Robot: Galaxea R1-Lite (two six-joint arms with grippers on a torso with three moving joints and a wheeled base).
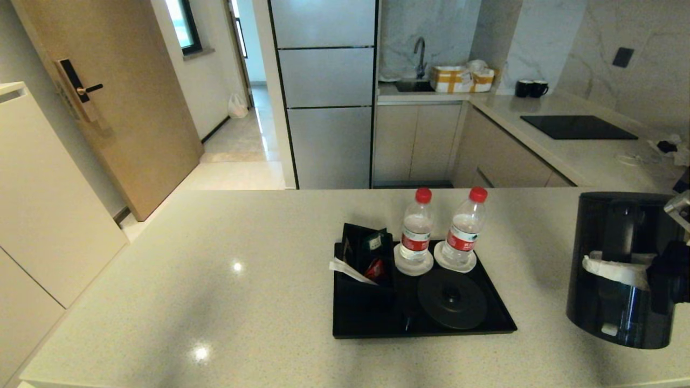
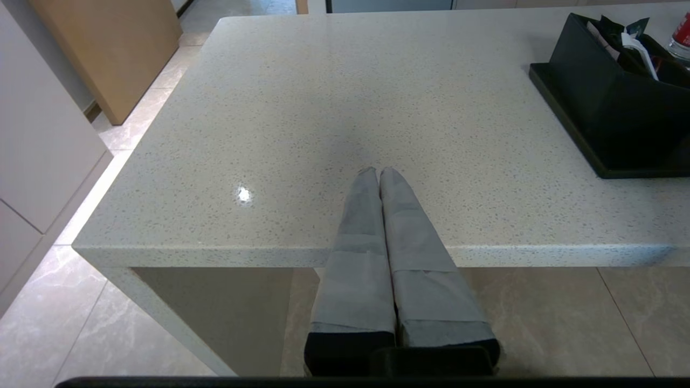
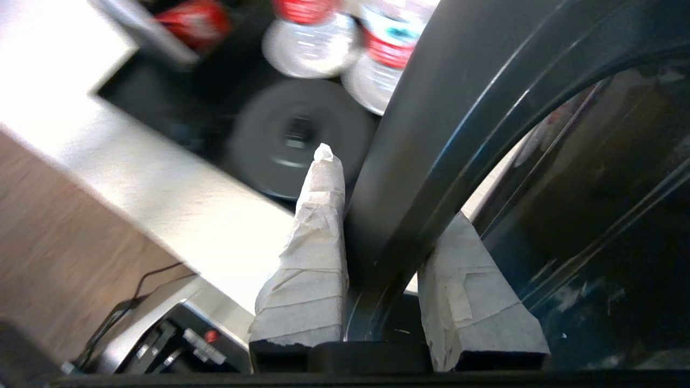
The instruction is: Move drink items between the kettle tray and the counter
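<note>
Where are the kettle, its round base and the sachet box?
kettle (image 1: pixel 620 269), head view, dark side wall.
round base (image 1: pixel 452 298), head view, top disc.
sachet box (image 1: pixel 362 280), head view, front wall.

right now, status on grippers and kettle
Right gripper shut on kettle handle, off tray. Left gripper shut, idle. Kettle base bare, bottles behind it.

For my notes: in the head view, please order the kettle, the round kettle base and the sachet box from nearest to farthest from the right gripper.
1. Kettle, held by the right gripper at the right edge.
2. Round kettle base, on the tray's near right part.
3. Sachet box, at the tray's left side.
</note>
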